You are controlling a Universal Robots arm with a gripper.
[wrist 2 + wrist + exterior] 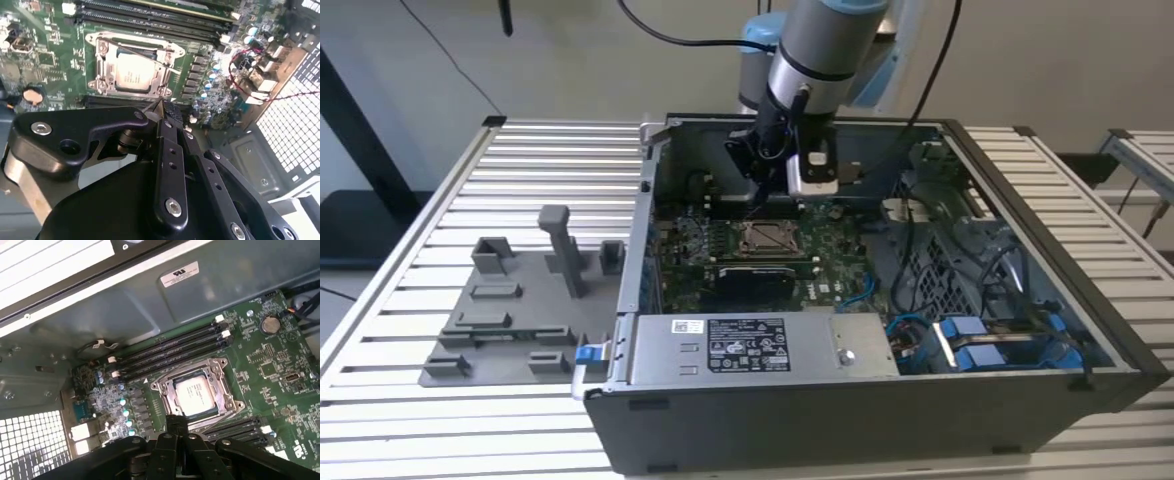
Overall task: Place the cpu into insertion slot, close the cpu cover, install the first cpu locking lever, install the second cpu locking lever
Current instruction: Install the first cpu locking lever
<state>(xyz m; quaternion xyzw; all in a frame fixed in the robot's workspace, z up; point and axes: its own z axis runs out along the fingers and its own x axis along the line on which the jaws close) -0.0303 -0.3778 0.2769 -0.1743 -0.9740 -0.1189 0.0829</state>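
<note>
Cpu (134, 75) lies flat in the insertion slot (92, 75), its metal cover (125, 39) apparently down around it and a thin wire lever (150, 57) slanting across. Jaws stand pinched together, empty, fingertips (167, 109) hovering just beside the slot's rim, near that lever's end.

A slatted metal table (534, 165) carried an open computer case (881, 420) toward the exterior view's right; a grey fixture plate (520, 335) lay on the exterior view's left, just beside the case.

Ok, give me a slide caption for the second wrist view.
Pincer hovers near the insertion slot, with the cpu seated inside its metal frame.
</note>
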